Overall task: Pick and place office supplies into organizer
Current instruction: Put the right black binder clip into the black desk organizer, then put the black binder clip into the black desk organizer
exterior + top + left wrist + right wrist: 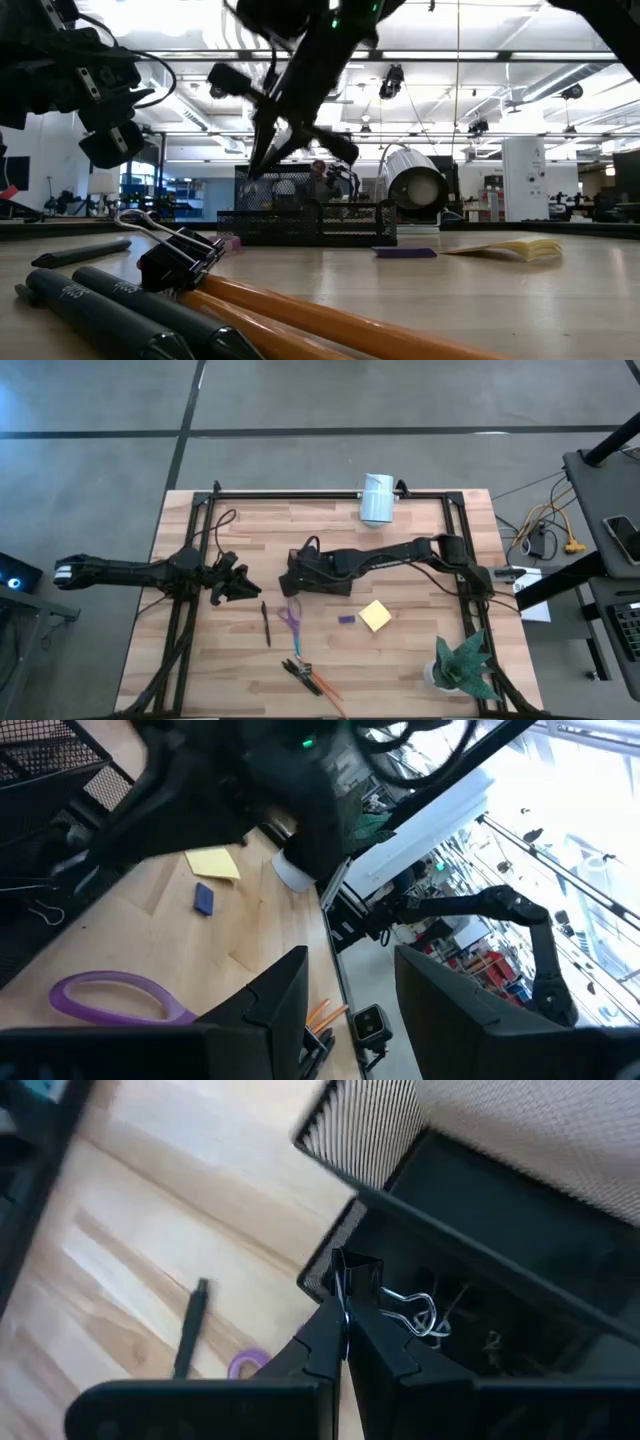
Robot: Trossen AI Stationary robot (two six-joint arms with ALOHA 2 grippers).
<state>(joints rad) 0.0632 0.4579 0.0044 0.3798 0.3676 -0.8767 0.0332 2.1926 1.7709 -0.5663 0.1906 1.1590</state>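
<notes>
The black mesh organizer point(335, 584) sits mid-table. My right gripper point(297, 574) reaches over its left end, shut on a small black binder clip point(357, 1272) held above a compartment point(500, 1270). My left gripper point(236, 584) hovers open to the organizer's left, touching nothing. Lying flat on the wood are the yellow sticky-note pad point(375, 615), a small purple bit point(346, 620), the purple-handled scissors point(291, 618), the black pen point(266, 625), and two orange pencils with another black clip point(312, 680) near the table's near edge. My right gripper pinches the binder clip between its two fingertips point(325, 1330), coming from above and pointing down. The black clip body and its silver wire handles point(415, 1312) stick out past the fingertips. The clip is lifted clear, over the organizer's open compartment.
A white cylinder point(377, 498) lies at the far edge on the black frame rail point(300, 493). A green spiky plant point(462, 663) stands at the near right corner. Frame rails run along both sides. Bare wood lies between the pen and the left rail.
</notes>
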